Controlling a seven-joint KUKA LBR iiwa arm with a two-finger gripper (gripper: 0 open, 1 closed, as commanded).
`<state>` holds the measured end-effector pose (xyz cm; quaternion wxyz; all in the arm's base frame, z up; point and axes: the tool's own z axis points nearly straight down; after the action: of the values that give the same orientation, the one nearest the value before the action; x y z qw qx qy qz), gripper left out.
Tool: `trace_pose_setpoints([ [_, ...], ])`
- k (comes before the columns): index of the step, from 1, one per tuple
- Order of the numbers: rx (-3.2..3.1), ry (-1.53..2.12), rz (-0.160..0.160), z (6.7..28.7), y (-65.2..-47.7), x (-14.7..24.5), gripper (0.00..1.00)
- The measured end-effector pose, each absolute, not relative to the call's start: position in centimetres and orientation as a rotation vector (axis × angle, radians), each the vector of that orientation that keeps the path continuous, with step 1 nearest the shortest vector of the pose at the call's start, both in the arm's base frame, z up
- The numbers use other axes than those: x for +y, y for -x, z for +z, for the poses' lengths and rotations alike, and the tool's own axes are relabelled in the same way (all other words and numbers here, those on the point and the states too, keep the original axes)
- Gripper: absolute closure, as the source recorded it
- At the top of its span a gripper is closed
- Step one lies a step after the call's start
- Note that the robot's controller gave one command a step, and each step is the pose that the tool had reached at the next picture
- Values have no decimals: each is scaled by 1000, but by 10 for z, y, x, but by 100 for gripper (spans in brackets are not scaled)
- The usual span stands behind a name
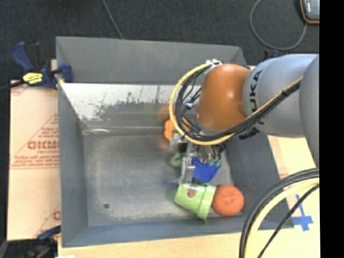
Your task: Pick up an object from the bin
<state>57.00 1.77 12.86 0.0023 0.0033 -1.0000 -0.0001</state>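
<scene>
Three things lie nearest the fingers [187, 168]. How far these stand open, or whether they have hold of anything, cannot be told beneath the orange wrist cover [223, 98] and its cables.

Just beside them on the right is a small blue plastic piece [206, 171] of unclear shape, in the right front part of the grey metal bin [123, 176]. Just below it a lime-green plastic cup [194, 199] lies tipped on its side near the front wall. A rough-skinned orange ball [229, 200] rests against the cup's right side.

The blue piece looks light, stiff and smooth, so it is probably best pinched across its narrowest flat sides. The cup is likely light and hollow with a thin wall. It may roll or flex, and one finger inside the rim would hold it more surely than a squeeze across the body. The ball would probably roll away from a glancing touch.

The cup carries a small printed emblem, too small to read. Black letters on the grey arm [290, 90] read in part as KUKA.
</scene>
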Motion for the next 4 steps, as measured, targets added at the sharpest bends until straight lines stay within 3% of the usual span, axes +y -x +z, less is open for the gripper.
trace_pose_setpoints([
  [1, -3145, -10, -1, 133, -572, 18, 0],
  [2, -3141, 19, -8, 72, -585, -60, 0],
  [3, -3137, 240, -22, 72, -587, -68, 0],
  [4, -3146, 23, -10, 74, -587, -60, 0],
])
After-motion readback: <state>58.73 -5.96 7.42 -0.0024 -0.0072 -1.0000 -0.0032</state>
